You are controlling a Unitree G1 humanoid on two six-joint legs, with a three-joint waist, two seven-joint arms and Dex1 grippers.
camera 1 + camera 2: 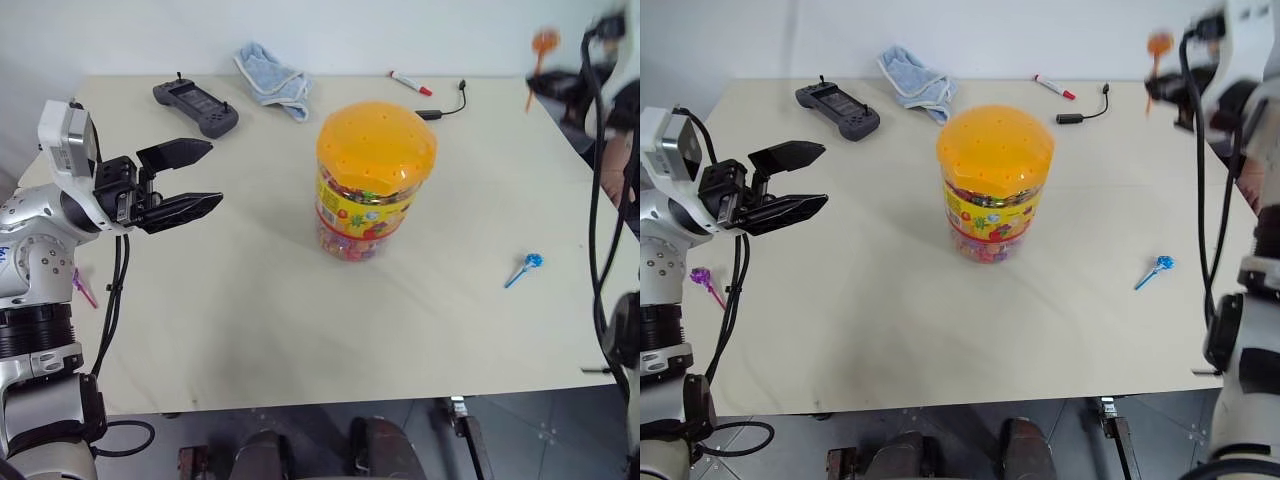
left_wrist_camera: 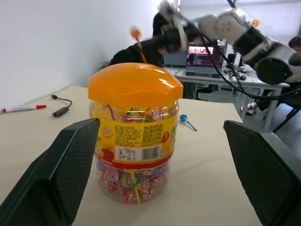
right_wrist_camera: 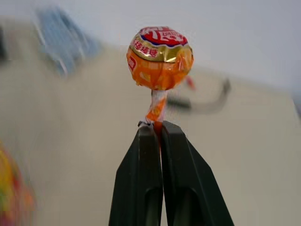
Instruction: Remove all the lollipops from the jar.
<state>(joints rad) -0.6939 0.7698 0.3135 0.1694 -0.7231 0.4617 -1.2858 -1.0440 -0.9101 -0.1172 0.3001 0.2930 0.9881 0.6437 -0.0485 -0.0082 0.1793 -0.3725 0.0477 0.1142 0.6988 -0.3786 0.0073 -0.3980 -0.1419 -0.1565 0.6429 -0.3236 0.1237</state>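
Right pincer (image 3: pixel 156 129) pinches orange-wrapped lollipop (image 3: pixel 159 58) by its stick; left pincer (image 1: pixel 195 178) gapes wide.

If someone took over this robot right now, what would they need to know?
Right hand: shut on the orange lollipop, held up off the table's right side.
Left hand: open, empty, hovering left of the jar.
Blue lollipop lies on the table right of the jar; purple lollipop lies near the left edge.
Done: all three are out of the jar.
Left: set the orange one down.

Right gripper (image 1: pixel 560 85) blurred, purple lollipop (image 1: pixel 84 288) half hidden
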